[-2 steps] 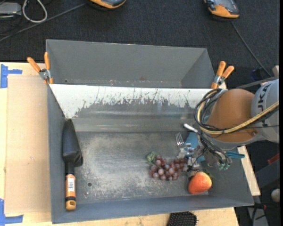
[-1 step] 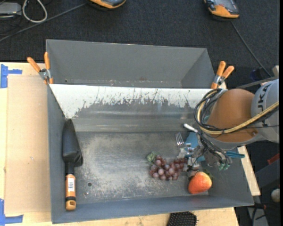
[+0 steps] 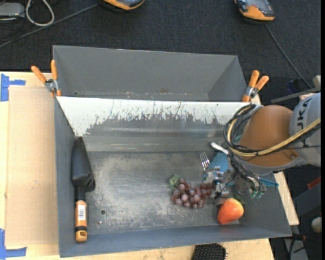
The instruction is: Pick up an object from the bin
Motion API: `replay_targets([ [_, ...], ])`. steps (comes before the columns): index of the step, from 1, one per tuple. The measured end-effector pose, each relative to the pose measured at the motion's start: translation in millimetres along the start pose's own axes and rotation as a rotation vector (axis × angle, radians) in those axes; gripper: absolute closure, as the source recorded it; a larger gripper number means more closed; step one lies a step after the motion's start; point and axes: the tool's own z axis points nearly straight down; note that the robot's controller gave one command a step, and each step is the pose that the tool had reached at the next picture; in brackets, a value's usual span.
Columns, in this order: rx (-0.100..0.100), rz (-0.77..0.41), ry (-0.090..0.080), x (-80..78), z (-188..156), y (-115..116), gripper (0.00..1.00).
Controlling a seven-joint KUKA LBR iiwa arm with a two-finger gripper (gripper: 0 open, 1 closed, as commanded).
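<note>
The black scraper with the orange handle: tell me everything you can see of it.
The black scraper with the orange handle lies flat on the floor of the grey metal bin, close along its left wall, blade toward the back, handle toward the front. The broad blade looks like matt plastic; the handle bears a white label. Nothing else touches it.

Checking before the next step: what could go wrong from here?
1. The end effector sits close to grapes, a red fruit and a fork, all crowded together; it may catch two or knock one away.
2. This cluster lies near the bin's right wall; the arm might scrape it.
</note>
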Motion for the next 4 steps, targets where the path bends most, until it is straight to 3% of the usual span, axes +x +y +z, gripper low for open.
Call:
replay_targets([
  [2,-0.001,0.05,-0.002,6.0,0.0,1.7,1.0],
  [3,-0.005,-0.147,-0.001,0.0,0.3,-6.6,1.0],
  [4,-0.004,-0.153,-0.003,0.4,0.2,-6.4,1.0],
])
